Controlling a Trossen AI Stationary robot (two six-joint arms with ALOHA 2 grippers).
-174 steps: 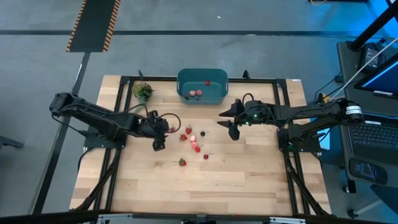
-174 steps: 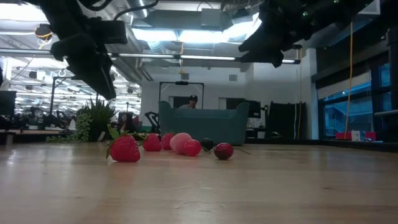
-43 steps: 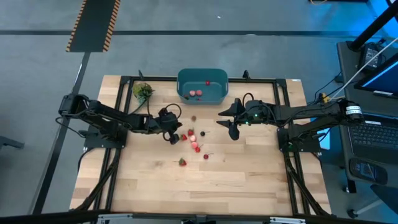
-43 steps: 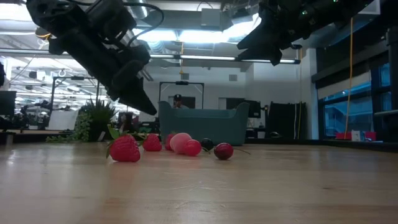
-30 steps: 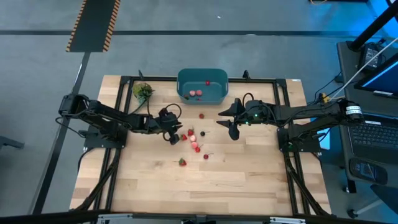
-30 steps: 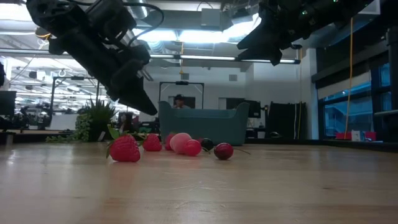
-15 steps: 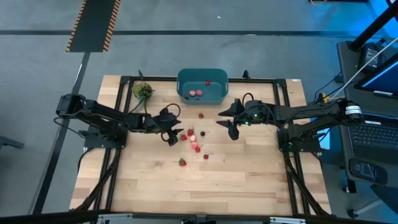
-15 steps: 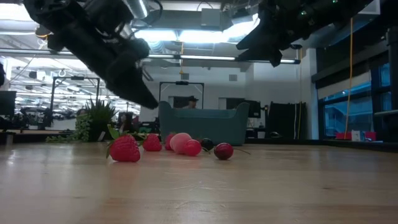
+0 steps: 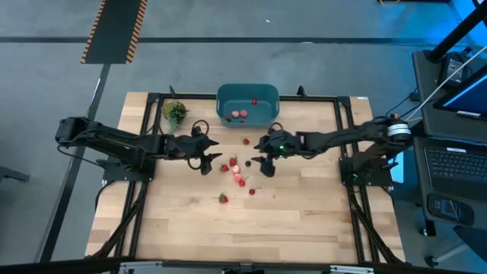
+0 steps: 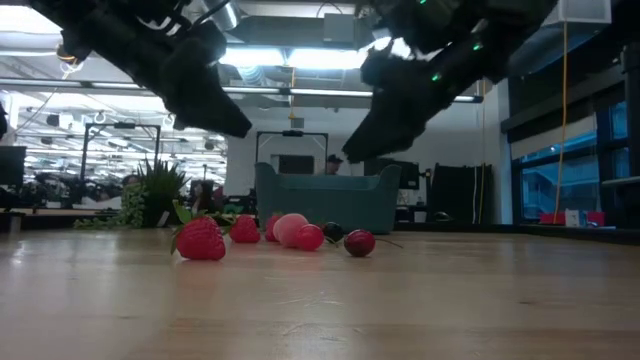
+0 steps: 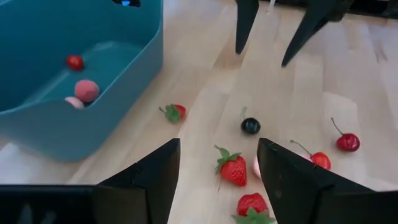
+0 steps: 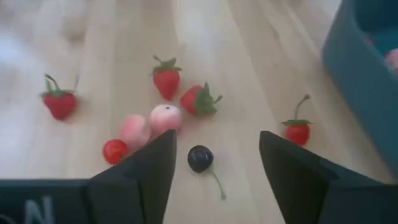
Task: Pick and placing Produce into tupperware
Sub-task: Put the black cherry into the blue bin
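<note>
table [image 9: 304, 221]: pale matt wood | tub [image 9: 225, 97]: smooth teal plastic | cherry [image 12: 200, 158]: glossy dark

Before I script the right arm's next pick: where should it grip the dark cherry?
Probably from above, closing on the round body of the dark cherry, not its thin stem. It lies apart from the other fruit, below and ahead of the open fingers of the right gripper.

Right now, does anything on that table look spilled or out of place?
Most of the produce lies loose on the wood in front of the tupperware. One small red piece sits alone close beside the tub. Only a few pieces lie inside. Nothing looks damaged.
</note>
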